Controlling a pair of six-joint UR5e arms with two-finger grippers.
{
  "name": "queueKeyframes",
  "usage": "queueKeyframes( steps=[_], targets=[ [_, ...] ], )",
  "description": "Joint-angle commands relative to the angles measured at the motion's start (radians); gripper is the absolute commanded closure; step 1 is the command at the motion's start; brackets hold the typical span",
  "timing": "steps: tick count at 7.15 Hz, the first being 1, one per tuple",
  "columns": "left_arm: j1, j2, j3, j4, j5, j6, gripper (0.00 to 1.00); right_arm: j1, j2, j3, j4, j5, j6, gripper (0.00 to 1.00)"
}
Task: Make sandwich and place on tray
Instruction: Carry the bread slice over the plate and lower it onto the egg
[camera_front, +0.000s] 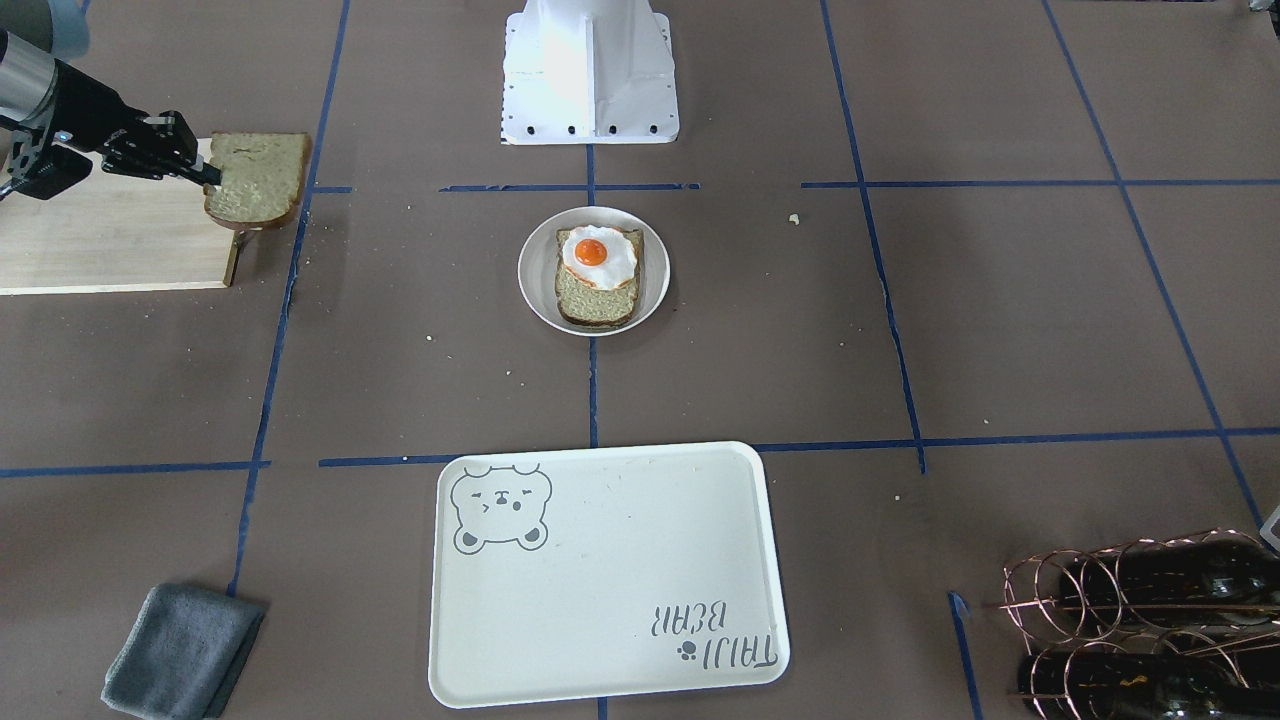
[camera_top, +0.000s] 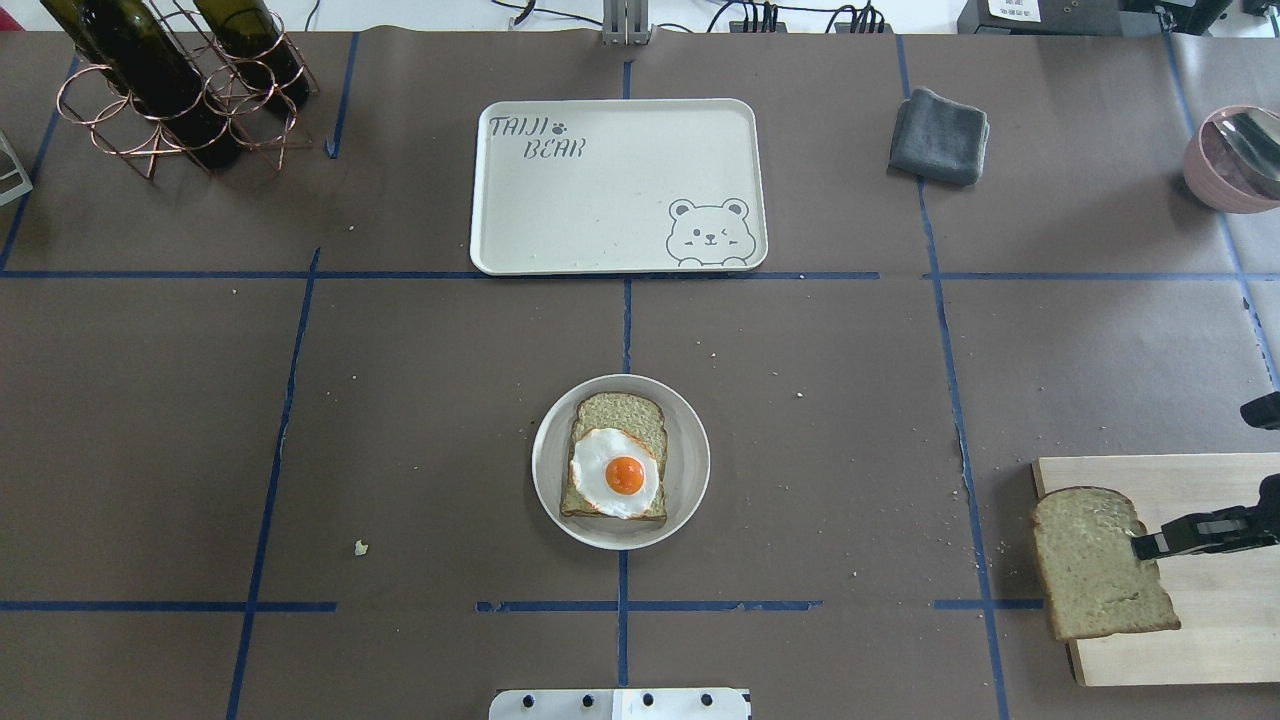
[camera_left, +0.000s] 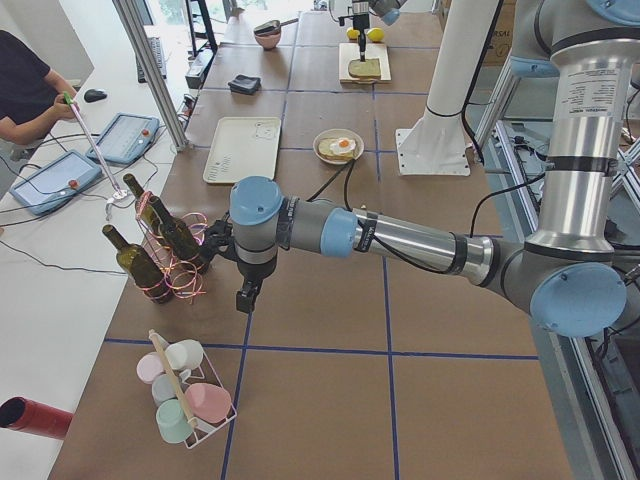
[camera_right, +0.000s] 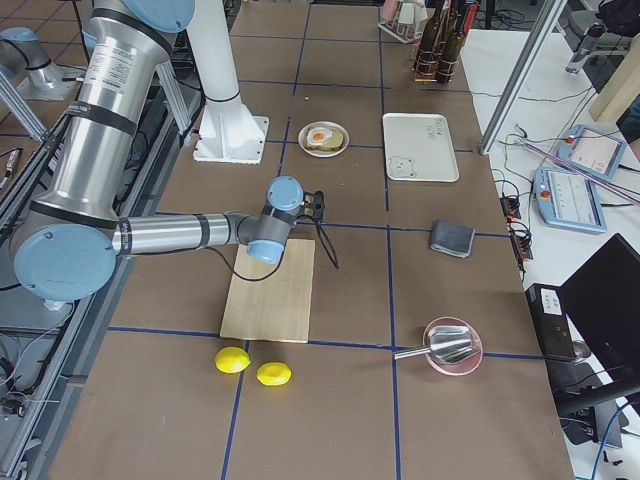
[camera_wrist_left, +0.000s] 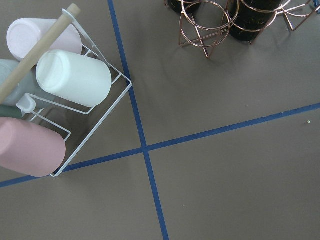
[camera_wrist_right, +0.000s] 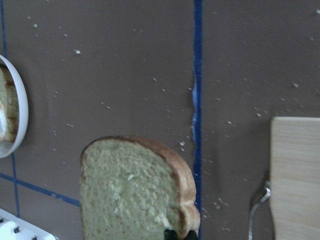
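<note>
A round white plate (camera_front: 535, 290) at the table's middle holds one bread slice (camera_front: 597, 298) with the fried egg (camera_front: 598, 257) on top; both also show in the overhead view, the bread (camera_top: 620, 410) and the egg (camera_top: 615, 472). My right gripper (camera_front: 205, 172) is shut on the second bread slice (camera_front: 258, 178) and holds it over the edge of the wooden cutting board (camera_front: 100, 250). The right wrist view shows this slice (camera_wrist_right: 130, 190) close up. The cream tray (camera_top: 600, 200) with the bear drawing lies bare beyond the plate. My left gripper (camera_left: 245, 297) hangs near the bottle rack; I cannot tell whether it is open.
A copper rack with wine bottles (camera_top: 170, 85) stands at the far left corner. A wire rack of cups (camera_wrist_left: 55, 100) is below the left wrist. A grey cloth (camera_top: 938, 135) and a pink bowl (camera_top: 1225, 160) are at the far right. Two lemons (camera_right: 253, 367) lie past the board.
</note>
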Motion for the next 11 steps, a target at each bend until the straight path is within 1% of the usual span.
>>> queueKeyframes(
  steps=[1,2,3,4,5,6,7,8,11],
  targets=[
    [0.000,-0.001,0.001,-0.002,0.000,0.004,0.00,-0.009,0.273,-0.014,-0.172,0.007,0.127,1.00],
    [0.000,-0.001,0.004,-0.029,0.000,0.002,0.00,-0.029,0.408,-0.019,-0.308,-0.020,0.132,1.00],
    [0.000,0.005,0.008,-0.073,-0.002,0.001,0.00,-0.081,0.517,-0.042,-0.398,-0.065,0.133,1.00],
    [0.000,0.004,0.012,-0.078,-0.002,0.002,0.00,-0.137,0.632,-0.121,-0.429,-0.147,0.133,1.00],
    [0.000,0.004,0.010,-0.080,-0.002,0.001,0.00,-0.176,0.696,-0.196,-0.426,-0.195,0.135,1.00],
    [0.002,0.004,0.010,-0.078,-0.003,-0.001,0.00,-0.199,0.722,-0.227,-0.426,-0.211,0.133,1.00],
    [0.002,0.004,0.013,-0.090,-0.027,0.004,0.00,-0.222,0.744,-0.247,-0.428,-0.232,0.150,1.00],
    [0.003,0.004,0.015,-0.107,-0.038,0.001,0.00,-0.248,0.747,-0.250,-0.419,-0.273,0.214,1.00],
    [0.003,0.004,0.018,-0.107,-0.038,0.002,0.00,-0.273,0.750,-0.251,-0.420,-0.282,0.219,1.00]
  ],
)
